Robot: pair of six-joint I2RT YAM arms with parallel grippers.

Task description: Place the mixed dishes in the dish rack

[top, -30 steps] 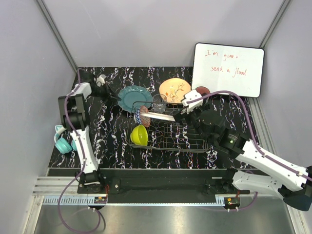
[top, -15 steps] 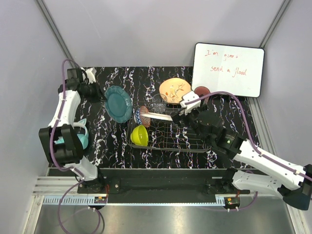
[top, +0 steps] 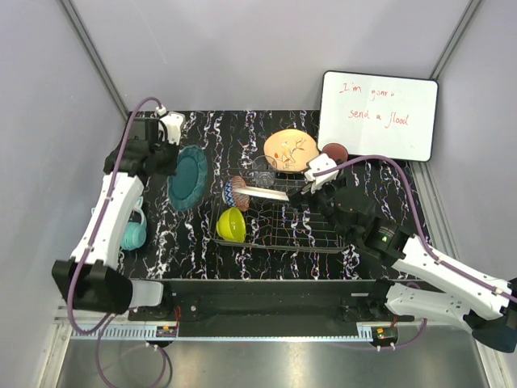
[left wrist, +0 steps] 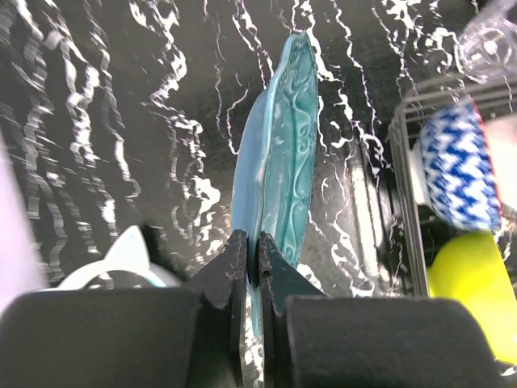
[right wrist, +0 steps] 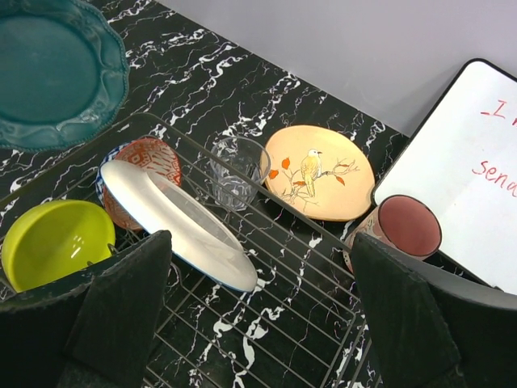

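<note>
One plate is up in the air, folks: the teal plate [top: 187,178] hangs tilted on edge over the bench [top: 234,129], at about 10 o'clock from the rack [top: 291,230] and clear of its wires. We see the left gripper [left wrist: 252,250] pinched tight on the plate's near rim, one finger on each face, edge-on in the wrist view.

We judge this plate stiff, glazed and slick, heavy for so thin a pinch, and likely to chip or shatter if dropped. The scalloped rim is the only sensible hold, and a deeper bite would help stop it swinging.

On the other side, the right gripper [right wrist: 260,242] hovers above the rack with its fingers spread wide, holding nothing.

Inside the rack we count the yellow-green bowl [top: 232,225] at 9 o'clock, the patterned bowl [top: 234,192] at 10, and the white plate [top: 265,194] tilted just beside that bowl. The glass [top: 263,171] stands at the rack's far edge; whether it is inside the wires we cannot tell. Waiting on the bench are the orange plate [top: 290,150] at 12 o'clock from the rack and the cup [top: 334,152] at 1.

The bench top is black with white veining and looks glossy, so dishes could skate on it. Plain grey walls [top: 242,48] close three sides, and a whiteboard [top: 378,115] leans at 1 o'clock, just behind the cup.
</note>
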